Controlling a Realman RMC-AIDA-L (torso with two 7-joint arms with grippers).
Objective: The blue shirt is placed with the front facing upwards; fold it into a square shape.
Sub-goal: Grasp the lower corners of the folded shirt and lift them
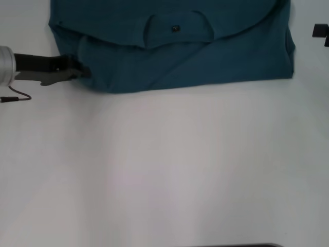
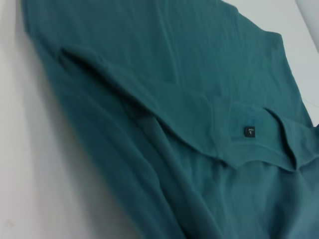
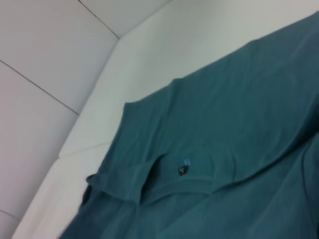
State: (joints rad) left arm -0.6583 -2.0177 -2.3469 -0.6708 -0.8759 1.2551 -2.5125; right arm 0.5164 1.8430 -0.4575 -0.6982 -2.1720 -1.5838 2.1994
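The shirt lies partly folded at the bench's twelve o'clock, collar and label up. It looks soft, light and limp, best pinched at a layered edge or corner. The left claw at nine o'clock appears closed on its left fold. The right claw, at two o'clock, is barely visible; I cannot tell its opening.
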